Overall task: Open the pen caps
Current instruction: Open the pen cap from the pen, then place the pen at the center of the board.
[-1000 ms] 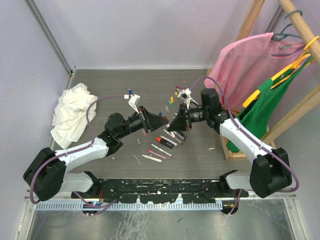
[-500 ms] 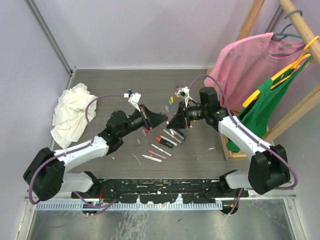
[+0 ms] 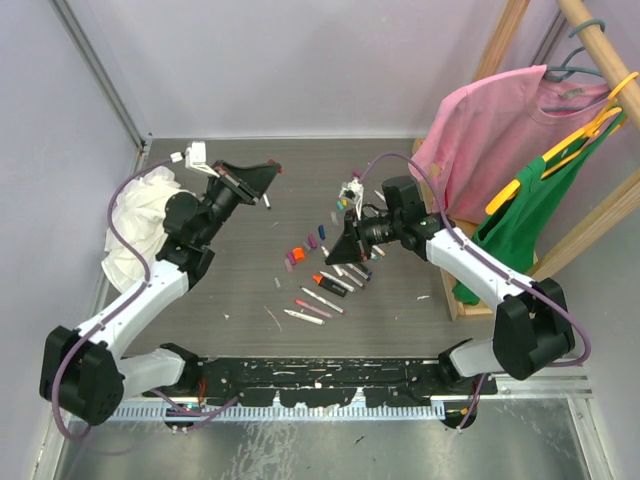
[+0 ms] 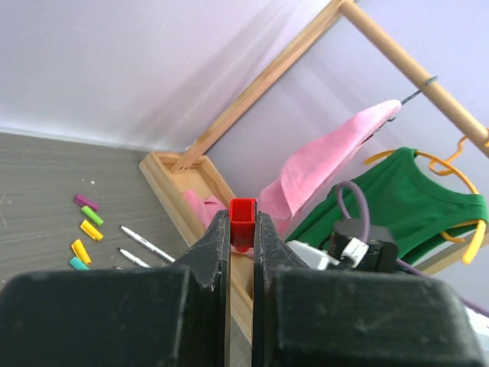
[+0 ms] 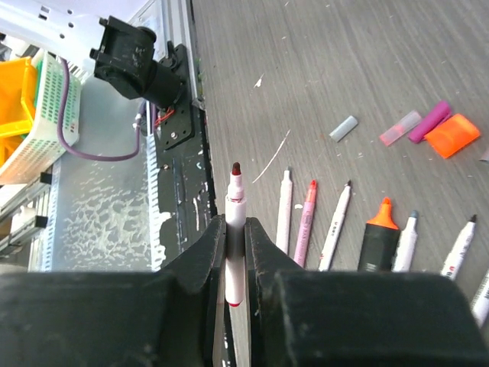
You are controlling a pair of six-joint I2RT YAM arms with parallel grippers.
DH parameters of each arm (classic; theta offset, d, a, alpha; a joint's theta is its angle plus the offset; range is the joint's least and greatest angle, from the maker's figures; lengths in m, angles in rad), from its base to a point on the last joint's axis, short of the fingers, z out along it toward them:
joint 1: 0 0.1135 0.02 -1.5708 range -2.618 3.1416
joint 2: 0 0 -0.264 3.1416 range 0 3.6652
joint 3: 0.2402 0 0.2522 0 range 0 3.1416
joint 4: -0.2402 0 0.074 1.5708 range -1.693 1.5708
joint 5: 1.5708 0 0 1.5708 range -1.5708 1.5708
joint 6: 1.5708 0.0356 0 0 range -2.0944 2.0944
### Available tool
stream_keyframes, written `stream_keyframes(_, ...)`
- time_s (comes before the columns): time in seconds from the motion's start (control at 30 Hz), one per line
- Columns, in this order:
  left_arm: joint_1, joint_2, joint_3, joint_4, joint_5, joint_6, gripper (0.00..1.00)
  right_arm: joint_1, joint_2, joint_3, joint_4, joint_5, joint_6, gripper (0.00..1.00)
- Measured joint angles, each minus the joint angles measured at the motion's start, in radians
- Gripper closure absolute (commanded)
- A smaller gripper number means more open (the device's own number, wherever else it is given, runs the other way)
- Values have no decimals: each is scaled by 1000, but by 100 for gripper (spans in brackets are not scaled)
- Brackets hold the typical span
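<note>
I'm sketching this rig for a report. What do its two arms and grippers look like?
Both the left arm and right arm have white links, black joints and a looping purple cable. The left gripper and right gripper have black, wedge-shaped fingers.

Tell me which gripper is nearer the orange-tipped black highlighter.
Right. The right gripper is just beyond the highlighter; the left gripper is far off toward the table's back left.

No text can be read in any view.
In the right wrist view, a white pen (image 5: 461, 245) lying near the right edge has a small dark print low on its barrel. The print is too small and too blurred to tell if it is letters, numbers or a brand.
</note>
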Motion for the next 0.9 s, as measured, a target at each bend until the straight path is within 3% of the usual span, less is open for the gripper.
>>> stream_keyframes(0.13, 6, -119, -59, -48, -25, 0, 100, 73, 2, 1, -38, 55, -42, 99)
stream_keyframes(0.23, 12, -239, -142, -188, -66, 2, 100, 195, 25, 12, -86, 131, -103, 99)
stream_keyframes(0.37, 13, -356, -224, -436, -121, 2, 100, 360, 115, 50, -156, 247, -173, 98)
stream_keyframes(0.4, 13, -410, -268, -682, -170, -5, 100, 455, 177, 56, -205, 340, -205, 98)
stream_keyframes(0.7, 13, -462, -344, -1047, -298, -127, 100, 587, 248, 63, -208, 536, -209, 96)
stream_keyframes(0.9, 13, -423, -438, -1089, -296, -215, 100, 661, 363, 103, -217, 694, -211, 94)
